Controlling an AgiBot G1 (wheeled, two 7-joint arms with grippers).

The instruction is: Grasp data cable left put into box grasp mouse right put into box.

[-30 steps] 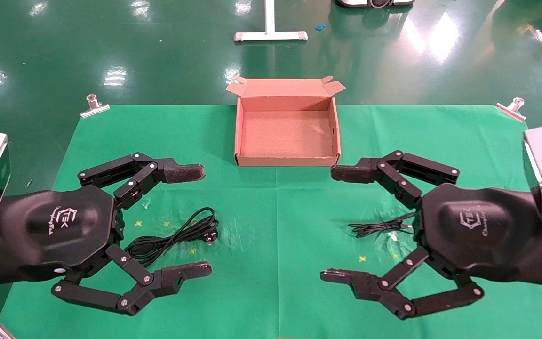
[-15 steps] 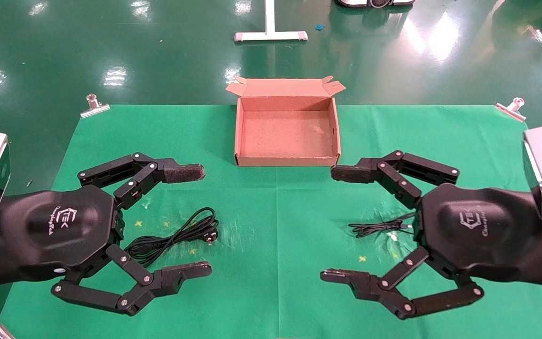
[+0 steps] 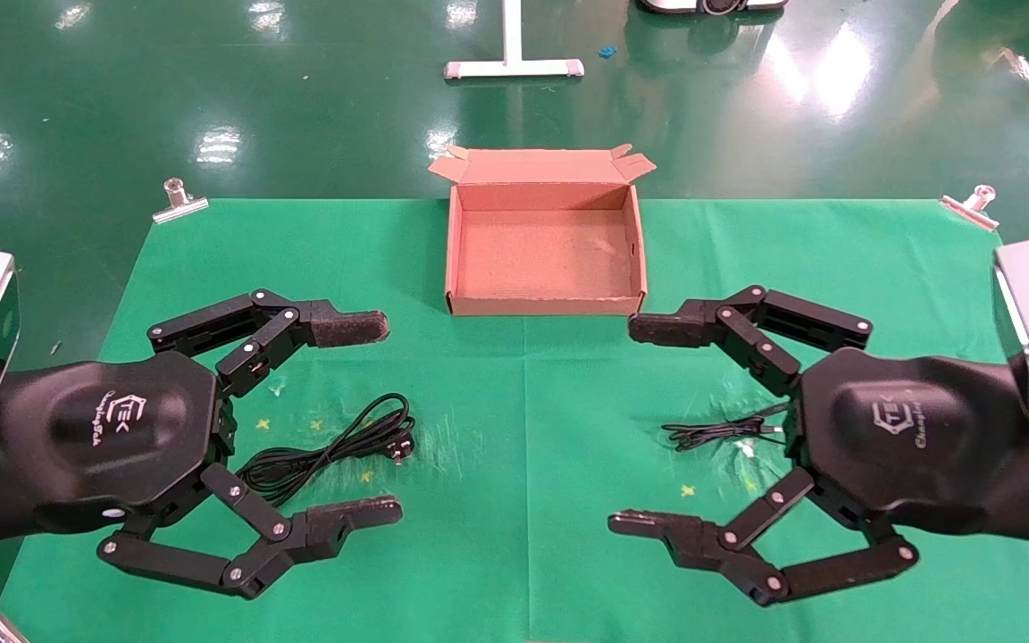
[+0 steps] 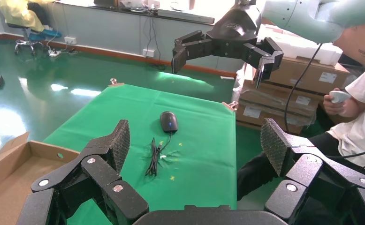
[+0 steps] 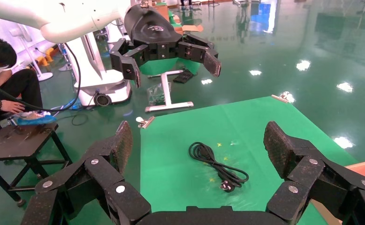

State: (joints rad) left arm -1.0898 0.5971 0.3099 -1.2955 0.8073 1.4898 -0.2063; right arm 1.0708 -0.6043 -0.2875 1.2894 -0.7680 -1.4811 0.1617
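Note:
The data cable [image 3: 336,446], a thick black coiled cord with a pronged plug, lies on the green cloth at the left; it also shows in the right wrist view [image 5: 216,165]. My left gripper [image 3: 372,420] is open and empty, held above the cable. The mouse [image 4: 169,121] is black and oval, with its thin cord [image 3: 718,432] bundled beside it; in the head view my right hand hides the mouse. My right gripper [image 3: 631,424] is open and empty above it. The open brown cardboard box [image 3: 546,305] stands empty at the far middle of the cloth.
Metal clips [image 3: 179,202] [image 3: 972,205] pin the green cloth at the far corners. A white stand base [image 3: 513,67] sits on the floor beyond the table. A person [image 4: 354,122] and stacked cartons [image 4: 298,84] are at the table's right side.

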